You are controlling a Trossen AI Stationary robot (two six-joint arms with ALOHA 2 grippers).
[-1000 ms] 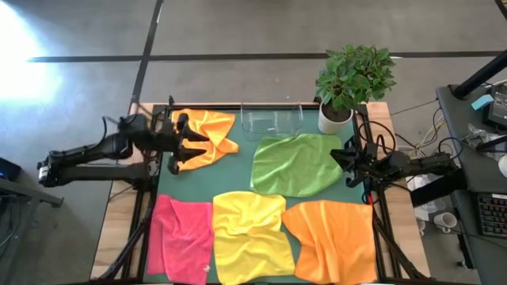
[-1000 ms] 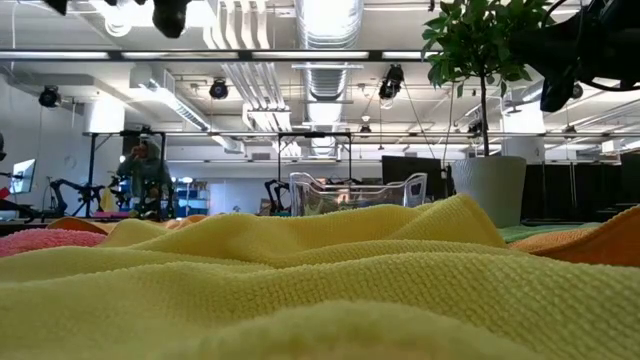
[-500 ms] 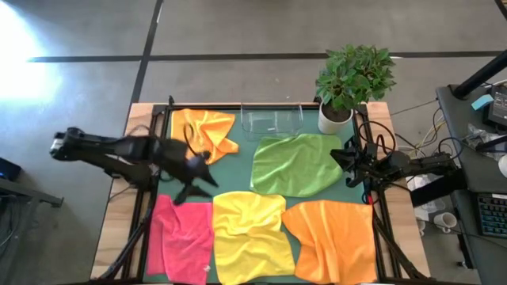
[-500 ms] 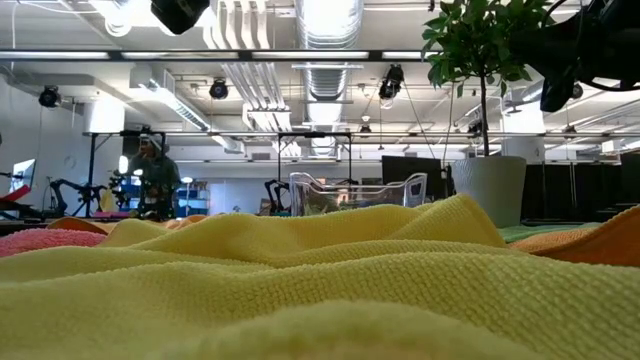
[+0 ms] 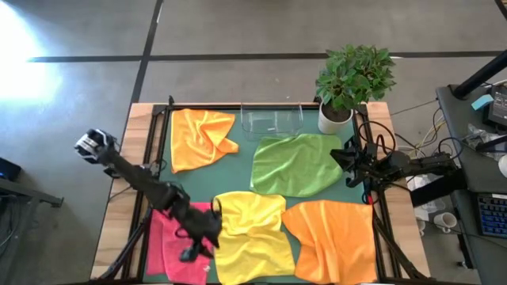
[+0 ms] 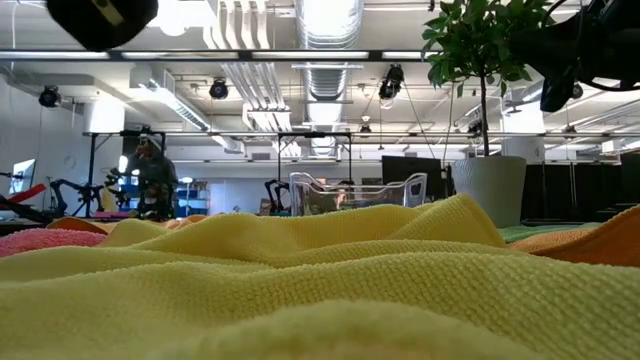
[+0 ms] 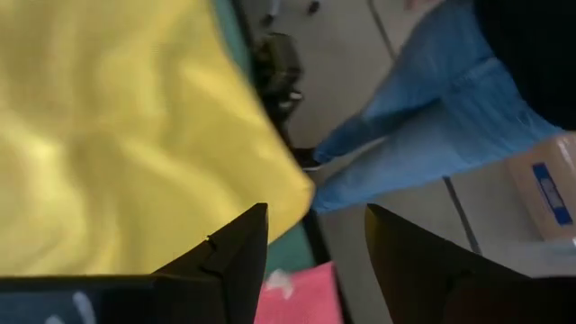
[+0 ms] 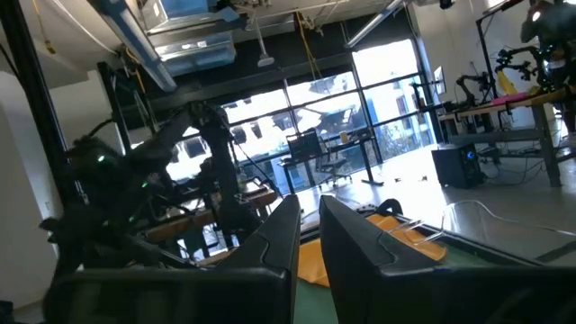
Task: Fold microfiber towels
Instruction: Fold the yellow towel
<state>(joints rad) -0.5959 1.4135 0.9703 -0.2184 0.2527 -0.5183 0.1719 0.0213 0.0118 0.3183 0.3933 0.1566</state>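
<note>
Left gripper [image 5: 198,237] over the near-left seam between the pink microfiber towel [image 5: 170,237] and the crumpled yellow microfiber towel [image 5: 249,233], fingers apart, holding nothing. Right gripper [image 5: 342,162] waits at the lime green towel's [image 5: 293,162] right edge, fingers nearly together.

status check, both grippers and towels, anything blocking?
Left gripper open, empty, over the seam of pink towel and yellow towel. Right gripper parked at the table's right edge by lime green towel. All five towels unfolded. Nothing blocking.
</note>
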